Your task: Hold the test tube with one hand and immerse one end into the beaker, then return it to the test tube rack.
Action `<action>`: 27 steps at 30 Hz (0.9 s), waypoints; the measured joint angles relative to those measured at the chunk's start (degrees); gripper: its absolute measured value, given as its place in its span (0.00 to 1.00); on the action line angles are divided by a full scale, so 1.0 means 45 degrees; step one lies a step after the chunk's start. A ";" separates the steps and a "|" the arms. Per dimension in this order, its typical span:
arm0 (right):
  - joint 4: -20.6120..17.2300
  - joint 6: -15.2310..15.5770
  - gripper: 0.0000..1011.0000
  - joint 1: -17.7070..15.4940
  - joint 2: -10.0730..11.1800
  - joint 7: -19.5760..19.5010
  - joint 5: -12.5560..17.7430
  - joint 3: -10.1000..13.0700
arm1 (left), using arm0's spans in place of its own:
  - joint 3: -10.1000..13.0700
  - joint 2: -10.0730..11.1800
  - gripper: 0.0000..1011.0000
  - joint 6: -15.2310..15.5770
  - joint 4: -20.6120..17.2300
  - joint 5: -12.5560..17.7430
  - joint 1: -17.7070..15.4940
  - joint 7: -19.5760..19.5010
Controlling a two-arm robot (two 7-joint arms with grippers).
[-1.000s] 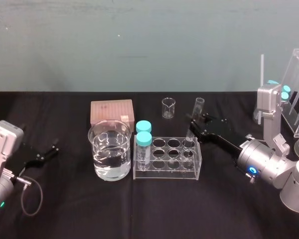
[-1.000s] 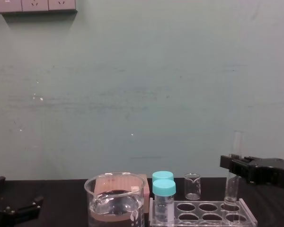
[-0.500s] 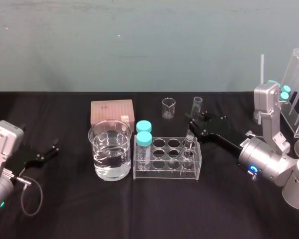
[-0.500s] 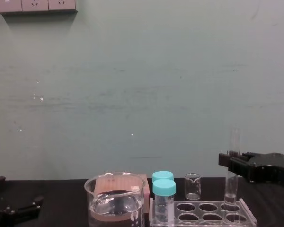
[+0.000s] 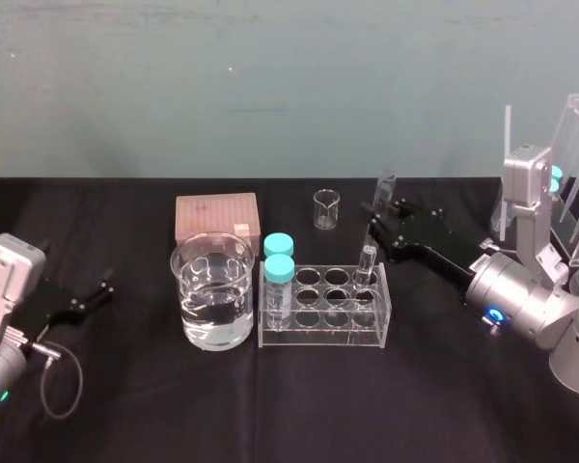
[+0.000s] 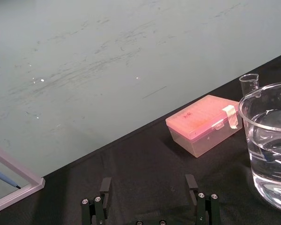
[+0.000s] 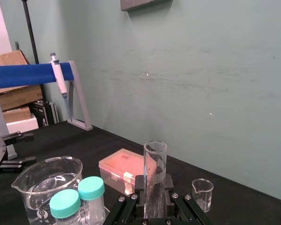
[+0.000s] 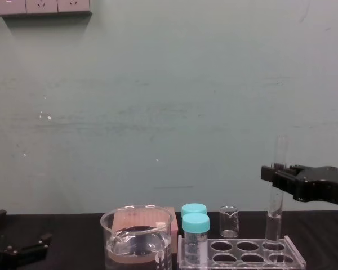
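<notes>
Right gripper (image 5: 378, 228) is held at 3 o'clock, clamped on the tube (image 5: 367, 260); left gripper (image 5: 95, 293) is parked at 8 o'clock, fingers (image 6: 191, 183) spread

Right tool (image 5: 376, 228) holds the clear test tube (image 8: 274, 216) near-upright at the rack's (image 5: 323, 335) right end, water-filled beaker (image 5: 212, 289) leftward.

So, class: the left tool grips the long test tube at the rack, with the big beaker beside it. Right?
No. The right tool grips the test tube at the rack, with the beaker beside it, as the head view shows. The left tool sits apart, open.
</notes>
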 joint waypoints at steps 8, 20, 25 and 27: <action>-0.0160 -0.0099 0.24 0.0113 0.0072 0.0147 0.0079 0.0072 | 0.0000 0.0000 0.99 0.0000 0.0000 -0.0001 0.0000 0.0000; -0.1252 -0.0112 0.24 0.0002 0.0455 0.0225 0.0424 0.0398 | 0.0000 0.0000 0.99 0.0000 0.0000 0.0000 0.0000 0.0000; -0.1542 0.0055 0.24 -0.0028 0.0619 0.0000 0.0457 0.0533 | 0.0000 0.0000 0.99 -0.0001 0.0000 0.0000 -0.0001 0.0000; -0.1598 0.0100 0.24 -0.0036 0.0651 -0.0053 0.0466 0.0562 | 0.0000 0.0000 0.99 -0.0001 0.0000 0.0000 -0.0001 0.0000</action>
